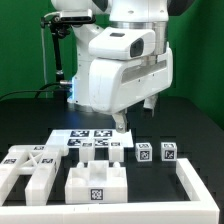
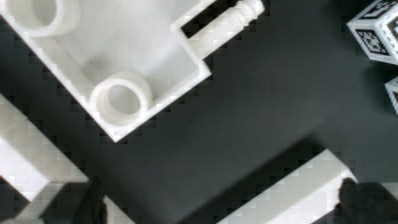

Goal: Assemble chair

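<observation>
The chair lies in loose white parts on the black table. An X-braced panel (image 1: 28, 160) is at the exterior view's left, a chunky tagged block (image 1: 97, 182) at the front middle, and two small tagged cubes (image 1: 143, 153) (image 1: 169, 152) to the right. My gripper (image 1: 121, 125) hangs open well above the front right of the table and holds nothing. In the wrist view a flat white part with round holes (image 2: 111, 70) and a pegged piece (image 2: 222, 25) lie ahead of my gripper (image 2: 205, 205). Its dark fingertips (image 2: 50, 202) stand wide apart, with a white strip (image 2: 249, 190) beneath them.
The marker board (image 1: 85, 137) lies flat just left of the gripper. A low white L-shaped wall (image 1: 192, 185) runs along the front and right. Tagged pieces (image 2: 374, 35) show at the wrist view's edge. A black stand with cables (image 1: 62, 60) rises at the back.
</observation>
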